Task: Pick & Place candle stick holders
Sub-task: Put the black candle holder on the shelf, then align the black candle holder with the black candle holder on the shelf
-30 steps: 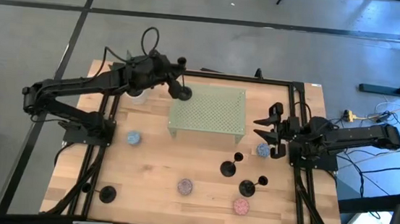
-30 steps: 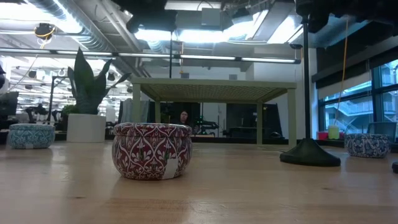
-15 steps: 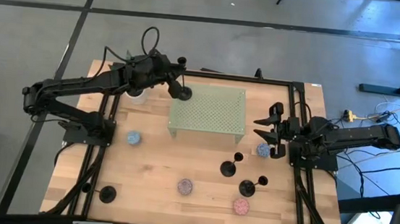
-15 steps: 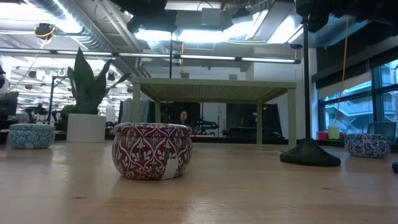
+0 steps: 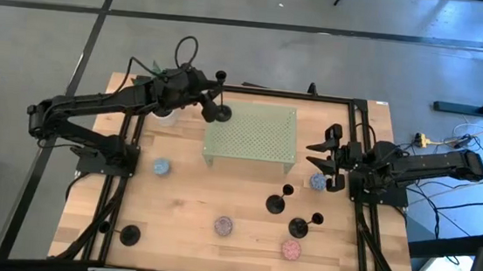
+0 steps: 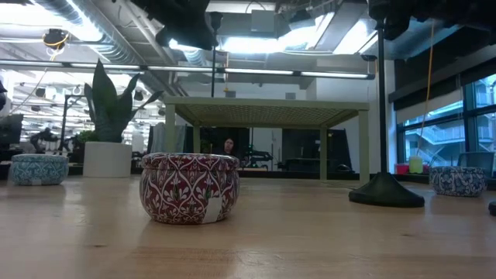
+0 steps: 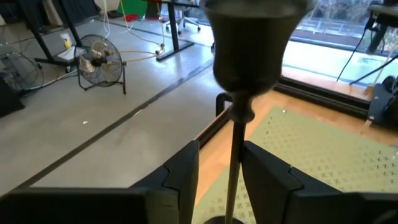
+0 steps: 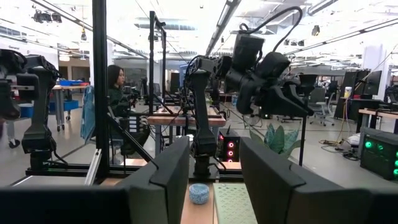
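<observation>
One black candle stick holder point(image 5: 218, 111) stands upright with its disc base on the far left corner of the green perforated stand point(image 5: 254, 137). My left gripper point(image 5: 207, 97) is open and reaches it from the table's left, with the thin stem point(image 7: 235, 162) between its fingers below the cup point(image 7: 249, 43). Two more holders point(image 5: 278, 202) point(image 5: 302, 226) stand on the table near the right, and another point(image 5: 130, 234) near the front left. My right gripper point(image 5: 317, 157) waits open and empty at the right edge. My left gripper has the holder's stem point(image 7: 236, 143) between its two open fingers, which come level from the table's left. A gap shows on one side of the stem. Whether the other finger point(image 7: 261, 168) touches it I cannot tell. The holder stands upright on the stand.
Speckled pucks lie about: blue ones point(image 5: 161, 167) point(image 5: 317, 182) and pink ones point(image 5: 223, 227) point(image 5: 291, 249). A potted plant point(image 5: 163, 114) stands at the far left, under my left arm. A dark frame point(image 5: 363, 146) runs along the table's sides.
My left gripper has tipped a little downward at the stand's far left corner, so it now shows at the top of the low view. The holder stands where it stood.
</observation>
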